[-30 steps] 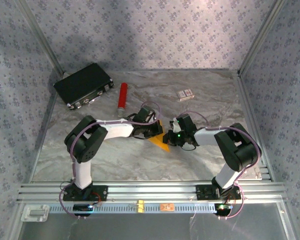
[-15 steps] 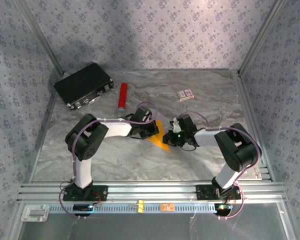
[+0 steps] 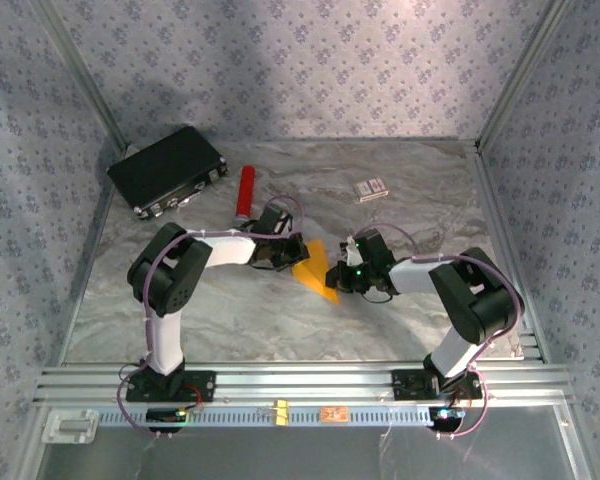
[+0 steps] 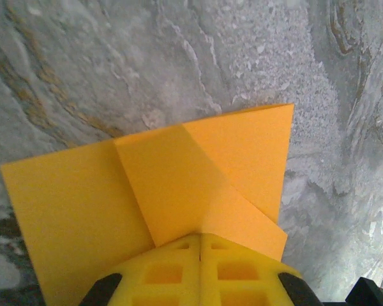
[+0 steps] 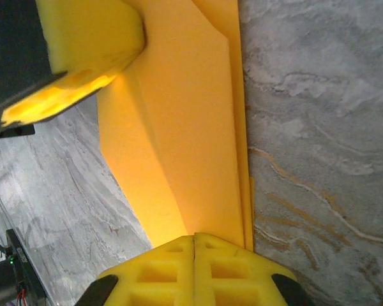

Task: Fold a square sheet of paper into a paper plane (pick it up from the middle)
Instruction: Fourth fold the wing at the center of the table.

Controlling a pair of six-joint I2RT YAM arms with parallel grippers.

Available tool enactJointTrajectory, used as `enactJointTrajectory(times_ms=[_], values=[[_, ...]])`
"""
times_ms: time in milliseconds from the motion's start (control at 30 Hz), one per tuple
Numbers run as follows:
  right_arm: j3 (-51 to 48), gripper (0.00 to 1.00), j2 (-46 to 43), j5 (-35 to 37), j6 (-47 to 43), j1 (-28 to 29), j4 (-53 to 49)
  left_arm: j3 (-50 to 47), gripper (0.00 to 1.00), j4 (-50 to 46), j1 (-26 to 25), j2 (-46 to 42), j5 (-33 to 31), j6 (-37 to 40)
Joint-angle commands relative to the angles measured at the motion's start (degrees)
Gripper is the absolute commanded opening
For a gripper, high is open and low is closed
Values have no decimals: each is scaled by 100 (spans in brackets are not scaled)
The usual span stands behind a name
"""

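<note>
The square sheet of paper (image 3: 317, 272), orange-yellow, lies partly folded on the marbled table between my two grippers. In the left wrist view the paper (image 4: 179, 185) has a diagonal flap laid over a flat layer. My left gripper (image 3: 296, 254) is shut, its yellow tips (image 4: 200, 237) resting on the paper's left part. My right gripper (image 3: 337, 275) is shut too, with its tips (image 5: 195, 237) down on the stacked layers of the paper (image 5: 191, 140) at the opposite side. The left gripper's yellow fingers (image 5: 89, 38) appear at the top left of the right wrist view, on the same sheet.
A black case (image 3: 168, 170) lies at the back left, with a red cylinder (image 3: 245, 192) just right of it. A small white-and-red box (image 3: 371, 188) sits at the back centre. Patterned walls close in three sides, and an aluminium rail (image 3: 300, 380) runs along the front.
My left gripper has slid left and slightly back across the paper, uncovering more of the orange sheet. The right gripper has stayed where it was.
</note>
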Motion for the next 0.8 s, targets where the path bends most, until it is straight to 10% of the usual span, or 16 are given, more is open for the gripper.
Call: enactJointTrajectory(times_ms=[0, 767], values=[[-312, 0, 92, 206, -122, 54, -942, 157, 4, -238, 318, 176, -458, 180], [-283, 0, 44, 171, -122, 10, -1054, 654, 7, -804, 609, -251, -446, 817]])
